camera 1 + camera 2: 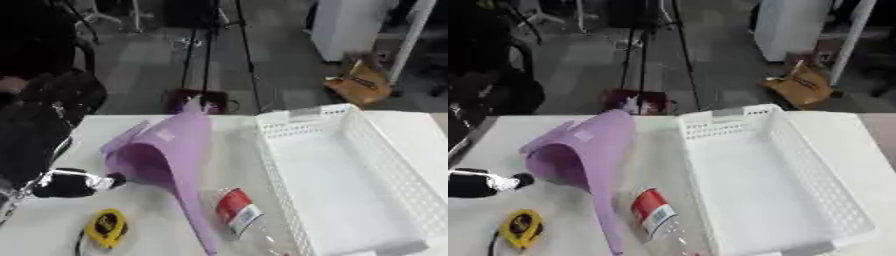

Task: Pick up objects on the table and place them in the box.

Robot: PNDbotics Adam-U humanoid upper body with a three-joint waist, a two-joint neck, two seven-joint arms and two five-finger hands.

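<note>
A white perforated box point(302, 120) stands on the right half of the white table point(52, 235), and nothing lies in it. Left of it lies a purple dustpan point(162, 150), its scoop towards the table's far left and its long handle pointing to the near edge. A clear plastic bottle point(241, 215) with a red and white label lies between the handle and the box. A yellow tape measure point(107, 227) rests near the front left. My left hand point(66, 184), black with silver parts, shows at the left edge beside the dustpan's scoop, apart from it.
Beyond the table's far edge, black stand legs point(208, 50), a dark red object point(197, 100) and a brown bag point(359, 80) are on the floor. My black left arm point(31, 135) fills the left side.
</note>
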